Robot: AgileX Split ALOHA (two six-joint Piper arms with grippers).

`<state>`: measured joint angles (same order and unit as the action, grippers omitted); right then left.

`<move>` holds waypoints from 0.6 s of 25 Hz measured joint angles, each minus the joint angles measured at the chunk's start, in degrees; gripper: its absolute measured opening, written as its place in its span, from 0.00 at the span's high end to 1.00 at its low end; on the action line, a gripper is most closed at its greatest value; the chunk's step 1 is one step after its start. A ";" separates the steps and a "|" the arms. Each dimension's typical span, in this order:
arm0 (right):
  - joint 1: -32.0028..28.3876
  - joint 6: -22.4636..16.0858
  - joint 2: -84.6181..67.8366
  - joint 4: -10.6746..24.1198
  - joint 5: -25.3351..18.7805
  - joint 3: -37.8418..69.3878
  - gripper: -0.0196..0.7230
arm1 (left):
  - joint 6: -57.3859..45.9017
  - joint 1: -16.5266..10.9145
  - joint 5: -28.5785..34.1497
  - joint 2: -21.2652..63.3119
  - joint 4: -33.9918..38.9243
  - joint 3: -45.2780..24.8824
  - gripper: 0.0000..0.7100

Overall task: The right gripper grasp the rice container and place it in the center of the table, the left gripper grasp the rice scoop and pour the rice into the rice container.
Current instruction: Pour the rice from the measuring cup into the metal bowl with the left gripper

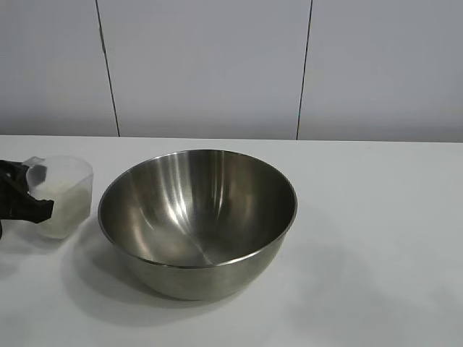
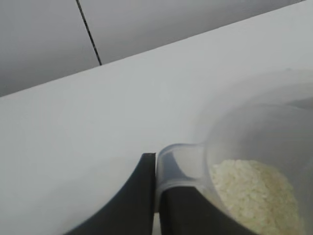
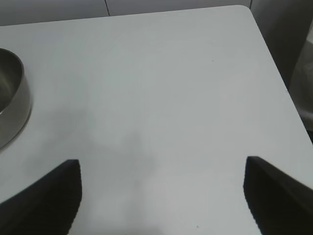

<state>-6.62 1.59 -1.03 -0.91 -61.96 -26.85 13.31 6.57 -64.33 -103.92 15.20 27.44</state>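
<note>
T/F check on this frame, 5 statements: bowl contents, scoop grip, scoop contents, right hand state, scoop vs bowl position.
1. The large shiny stainless-steel bowl already holds rice. False: its inside is bare metal.
2. The left hand is shut on the tab handle of the small clear plastic scoop. True.
3. The scoop is empty. False: white rice grains lie inside it.
4. The right hand is open over the bare white table, holding nothing. True.
5. The scoop is tipped over the bowl's rim. False: it is upright beside the bowl, at the exterior view's left.
</note>
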 joint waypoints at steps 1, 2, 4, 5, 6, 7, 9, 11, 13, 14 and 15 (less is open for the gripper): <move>0.00 0.00 0.00 0.00 0.00 0.00 0.13 | 0.62 0.00 1.21 1.48 0.54 0.76 0.99; 0.00 0.00 0.00 0.00 0.00 0.00 0.13 | 1.24 0.06 2.59 2.72 1.36 1.63 0.99; 0.00 0.00 0.00 0.00 0.00 0.00 0.13 | 2.81 0.95 7.42 5.64 2.73 3.56 0.99; 0.00 0.00 0.00 0.00 0.00 0.00 0.13 | 3.78 1.88 10.36 6.76 3.52 4.76 0.99; 0.00 0.00 0.00 0.00 0.00 0.00 0.13 | 5.03 3.08 13.32 8.16 4.32 6.03 0.99; 0.00 0.00 0.00 0.00 0.00 0.00 0.13 | 6.24 4.24 15.73 9.06 4.76 7.10 0.99; 0.00 0.00 0.00 0.00 0.00 0.00 0.13 | 9.43 7.57 20.54 10.49 5.37 9.72 0.99; 0.00 0.00 0.00 0.00 0.00 0.00 0.13 | 13.35 11.02 25.00 11.22 5.52 12.08 0.99; 0.00 0.00 0.00 0.00 0.00 0.00 0.13 | 17.03 15.10 28.61 11.33 5.64 14.49 1.00; 0.00 0.00 0.00 0.00 0.00 0.00 0.13 | 19.52 17.17 30.87 11.33 5.71 15.73 1.00; 0.00 0.00 0.00 0.00 0.00 0.00 0.13 | 21.40 19.07 32.48 11.33 5.77 16.89 1.00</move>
<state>-6.62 1.59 -1.03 -0.91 -61.96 -26.85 34.71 25.64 -31.85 -92.59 20.97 44.33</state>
